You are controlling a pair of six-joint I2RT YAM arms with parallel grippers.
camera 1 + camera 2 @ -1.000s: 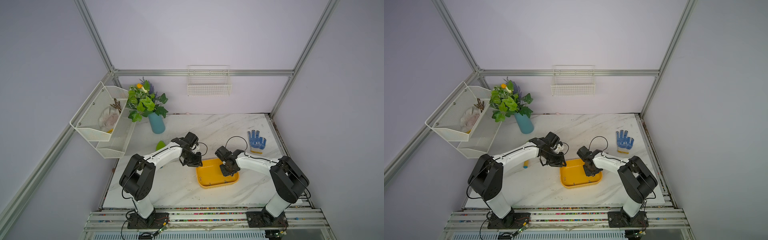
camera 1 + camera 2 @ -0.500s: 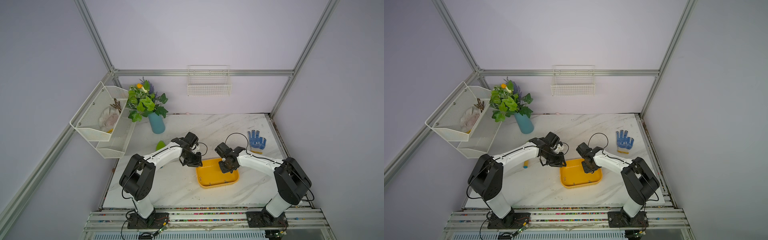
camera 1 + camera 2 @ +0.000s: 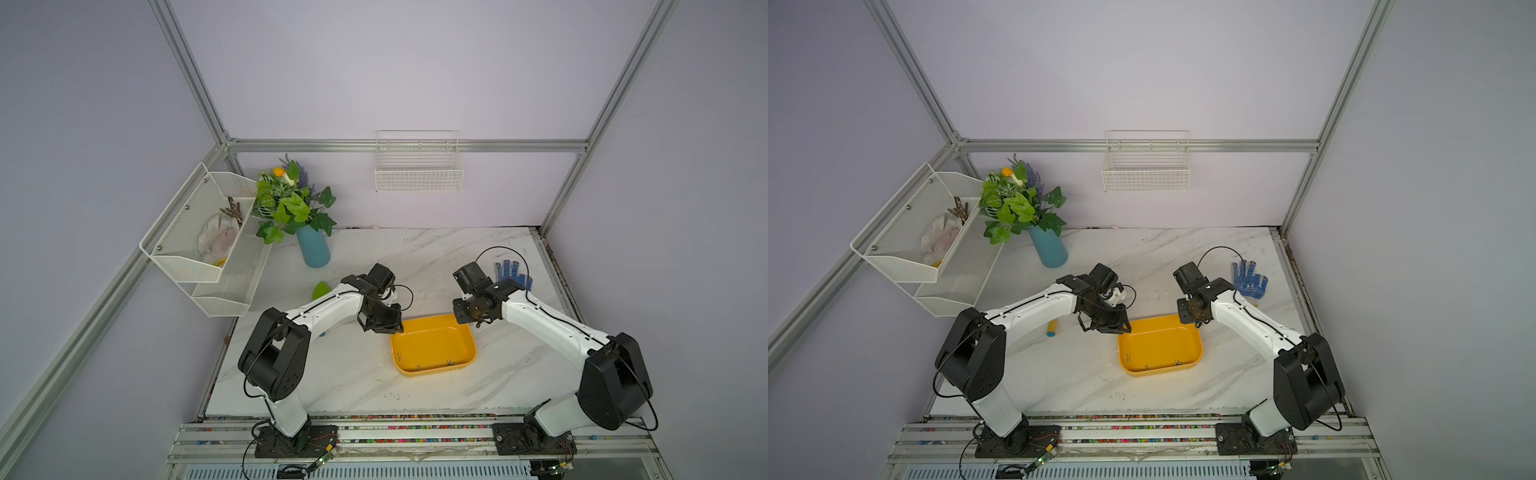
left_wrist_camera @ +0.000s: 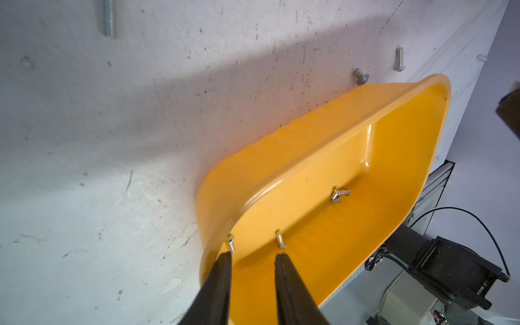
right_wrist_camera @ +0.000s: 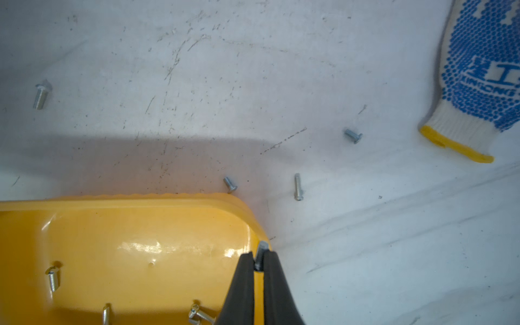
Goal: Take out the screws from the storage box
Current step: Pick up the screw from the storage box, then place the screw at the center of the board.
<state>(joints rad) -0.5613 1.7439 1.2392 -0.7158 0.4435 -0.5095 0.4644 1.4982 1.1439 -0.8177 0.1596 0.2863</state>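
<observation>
- My right gripper point(image 5: 259, 260) is pinched tight on one screw point(image 5: 262, 249), above a corner rim of the yellow storage box point(image 5: 126, 201).
- My left gripper point(image 4: 253, 257) stands narrowly parted, holding the box's rim at another corner.
- Done: four freed screws point(image 5: 298, 187) lie on the table point(image 5: 281, 70) beside the box.
- Left: about four remaining screws point(image 4: 280, 239) on the box floor.
- A blue-dotted work glove point(image 5: 484, 70) lies well apart; I judge nothing obstructs set-down.
</observation>
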